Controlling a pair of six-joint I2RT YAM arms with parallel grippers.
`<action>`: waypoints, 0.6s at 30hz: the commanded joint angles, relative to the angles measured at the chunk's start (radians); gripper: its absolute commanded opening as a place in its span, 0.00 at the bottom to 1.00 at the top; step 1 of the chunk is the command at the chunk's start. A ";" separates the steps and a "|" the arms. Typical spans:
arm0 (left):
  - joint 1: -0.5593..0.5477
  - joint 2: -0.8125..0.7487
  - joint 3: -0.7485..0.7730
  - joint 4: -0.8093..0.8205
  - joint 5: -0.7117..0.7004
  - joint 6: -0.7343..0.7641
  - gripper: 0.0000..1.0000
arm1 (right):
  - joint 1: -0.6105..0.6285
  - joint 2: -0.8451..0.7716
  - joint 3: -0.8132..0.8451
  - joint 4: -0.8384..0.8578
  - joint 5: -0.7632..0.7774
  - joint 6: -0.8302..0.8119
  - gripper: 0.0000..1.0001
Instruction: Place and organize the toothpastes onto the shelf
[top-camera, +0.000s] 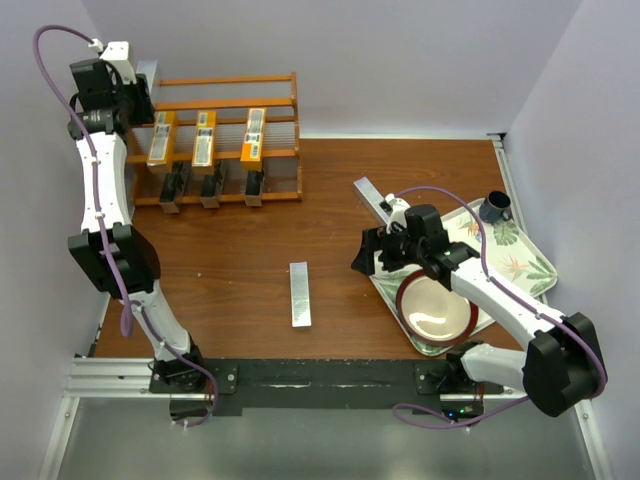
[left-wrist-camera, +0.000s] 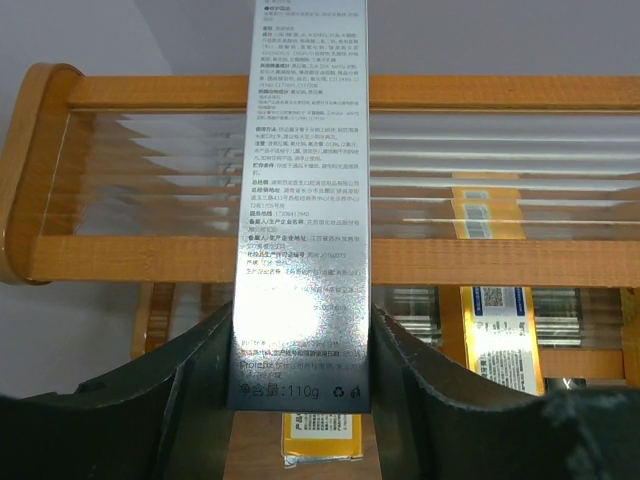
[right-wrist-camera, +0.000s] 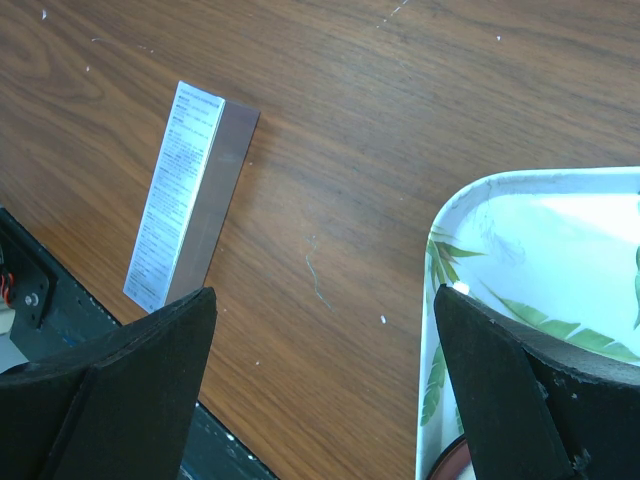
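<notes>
Now my left pincer (top-camera: 138, 100) grips a silver toothpaste (left-wrist-camera: 300, 200) at the shelf (top-camera: 270, 105).
From above, three orange cartons (top-camera: 205, 135) and three black cartons (top-camera: 212, 185) sit on its tiers; a loose silver carton (top-camera: 300, 293) lies on the table (top-camera: 230, 260). My left wrist view shows both fingers (left-wrist-camera: 180, 400) pressed on the silver toothpaste before the rails. My right wrist view shows my right pincer (right-wrist-camera: 322, 300) spread wide, empty, beside the leaf tray (right-wrist-camera: 470, 230).

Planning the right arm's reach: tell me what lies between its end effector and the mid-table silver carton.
Only bare table separates right end effector and silver carton, seen in the top external view.
</notes>
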 joint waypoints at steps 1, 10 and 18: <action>0.000 0.005 0.041 0.060 0.001 0.008 0.55 | 0.005 -0.015 0.034 0.026 -0.008 -0.016 0.95; 0.001 -0.013 0.032 0.066 -0.018 0.012 0.69 | 0.005 -0.011 0.036 0.027 -0.013 -0.015 0.95; -0.025 -0.108 -0.003 0.091 -0.076 -0.011 1.00 | 0.005 -0.015 0.039 0.030 -0.019 -0.016 0.95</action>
